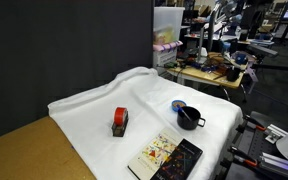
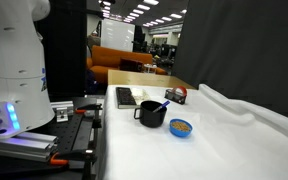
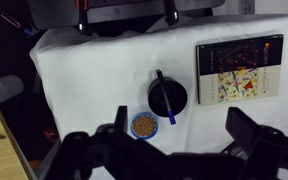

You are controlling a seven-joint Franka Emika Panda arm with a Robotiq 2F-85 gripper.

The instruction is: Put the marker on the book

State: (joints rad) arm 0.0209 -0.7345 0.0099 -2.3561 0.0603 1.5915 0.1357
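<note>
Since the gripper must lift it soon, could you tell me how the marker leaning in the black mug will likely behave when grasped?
The marker looks slim and rigid, so probably light and stiff. Leaning in the black mug, it may pivot or slide when nudged. If round, it could roll once laid on the book.

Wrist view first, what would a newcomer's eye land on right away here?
The black mug sits in the middle of the white cloth, with the blue marker apparently propped in it and a small blue bowl beside it. Next comes the cream-and-black book, lying flat at the picture's right.
</note>
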